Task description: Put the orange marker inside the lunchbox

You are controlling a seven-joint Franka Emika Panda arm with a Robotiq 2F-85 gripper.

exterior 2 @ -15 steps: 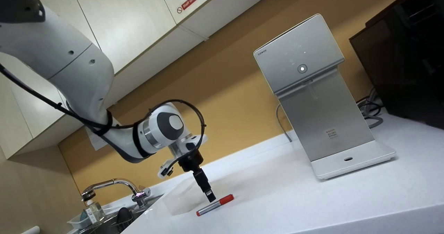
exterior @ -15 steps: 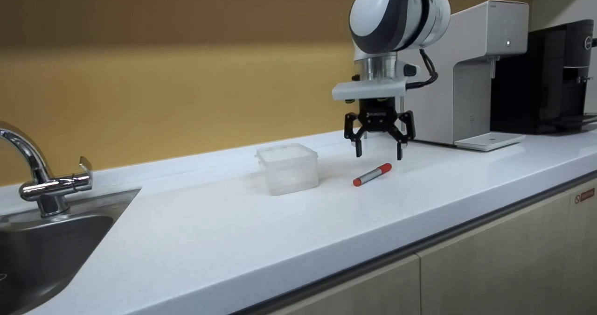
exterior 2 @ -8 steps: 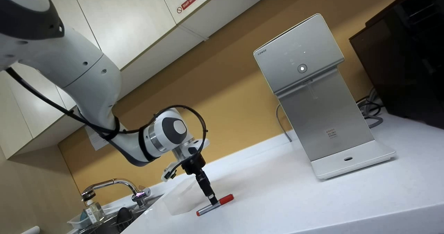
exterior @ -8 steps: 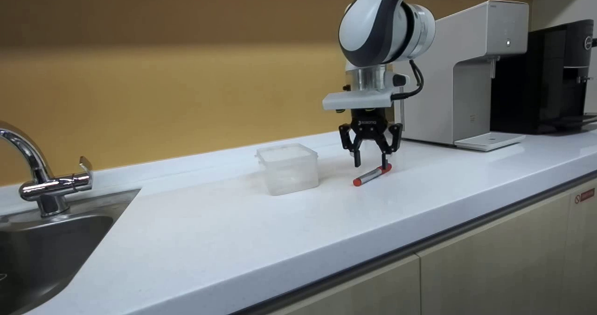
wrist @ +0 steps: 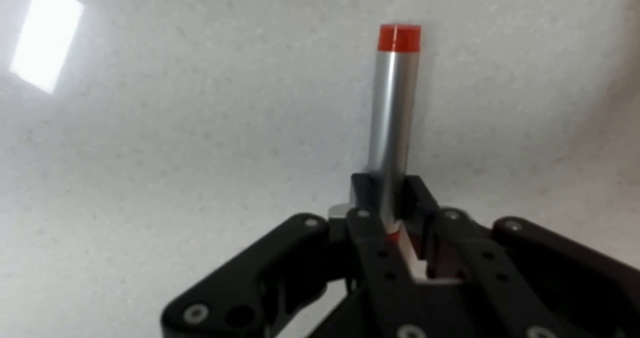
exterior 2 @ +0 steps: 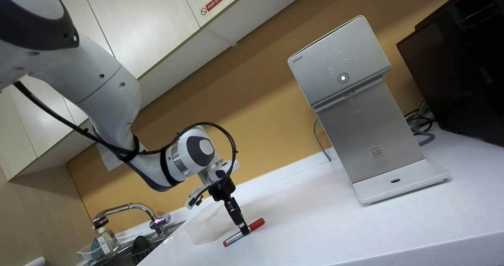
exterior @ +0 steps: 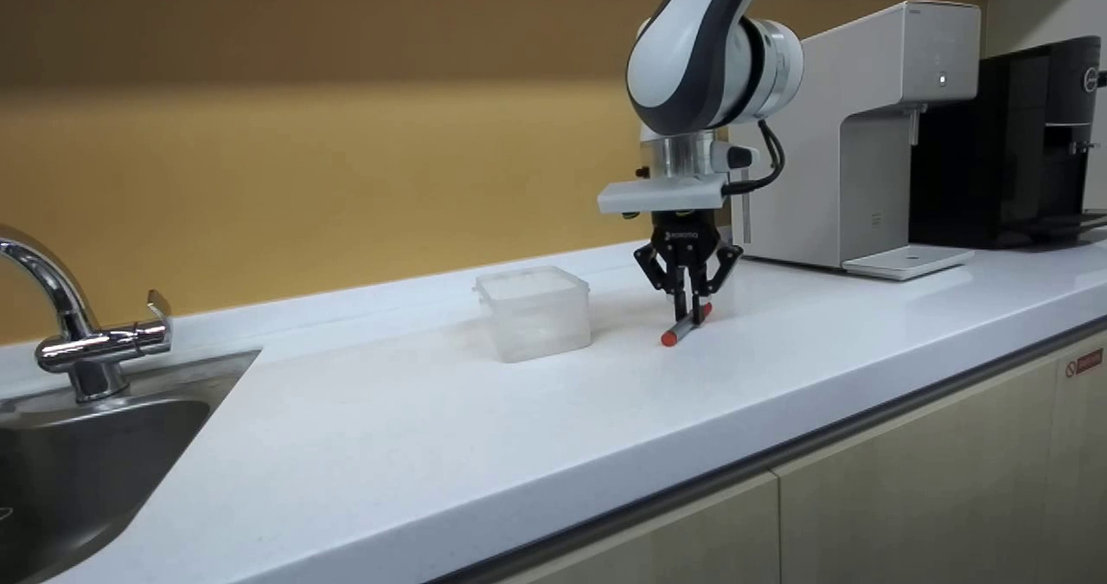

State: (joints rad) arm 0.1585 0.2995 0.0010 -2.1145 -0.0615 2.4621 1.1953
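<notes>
The orange marker (exterior: pixel 681 330) has a silver barrel with red-orange ends and lies on the white counter. My gripper (exterior: pixel 689 317) points down over it, shut on its barrel close to the red cap. In the wrist view the marker (wrist: pixel 395 107) runs between the two fingertips, its silver end stretching away from the gripper (wrist: pixel 390 190); most of the cap is hidden by the fingers. The lunchbox (exterior: pixel 543 320), a clear low plastic container without a lid, stands on the counter a short way from the marker. In an exterior view the lunchbox (exterior 2: pixel 206 224) appears behind the gripper (exterior 2: pixel 245 231).
A grey water dispenser (exterior: pixel 873 134) and a black machine (exterior: pixel 995 151) stand at the back of the counter (exterior: pixel 450 446). At its far end are a steel sink (exterior: pixel 95 454) and a chrome faucet (exterior: pixel 91 346). An orange-yellow wall (exterior: pixel 303 177) runs behind the lunchbox.
The gripper has come down to the marker and its fingers have gone from wide apart to shut around the barrel. The marker has turned slightly; the lunchbox has stayed in place.
</notes>
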